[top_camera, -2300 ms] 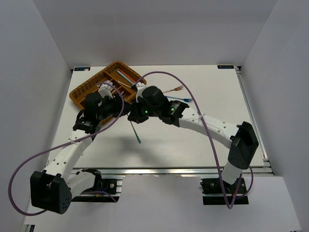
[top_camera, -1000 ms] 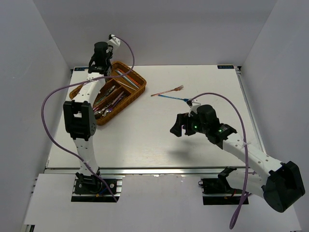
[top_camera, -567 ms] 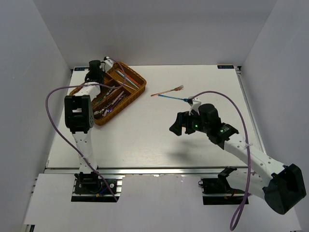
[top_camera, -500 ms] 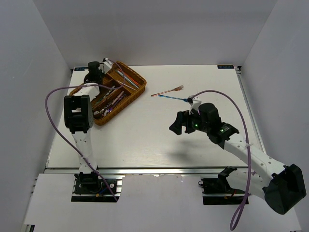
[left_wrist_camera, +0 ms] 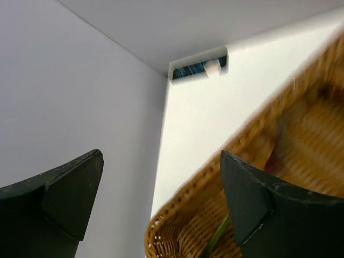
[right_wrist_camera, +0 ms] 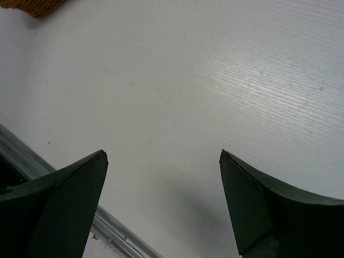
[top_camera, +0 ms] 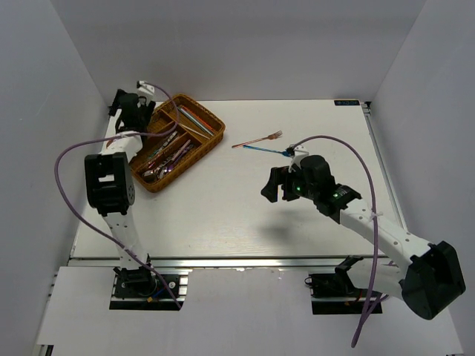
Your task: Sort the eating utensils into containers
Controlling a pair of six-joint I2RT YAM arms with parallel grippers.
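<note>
The brown wicker tray lies at the back left, its long compartments holding several utensils and thin chopsticks. My left gripper hovers over the tray's far left corner, open and holding nothing. In the left wrist view that gripper frames the tray's woven corner, with a green utensil lying inside by the right finger. A rose-gold fork and a blue utensil lie on the table beyond my right gripper. The right gripper is open over bare table.
The left wall stands close beside the left gripper. The tray's edge shows at the top left of the right wrist view, and the table's metal front rail runs along its lower left.
The left gripper has opened and swung down and left, from the tray's right side to its far left corner. The right arm has moved right and down, and its gripper has opened.
</note>
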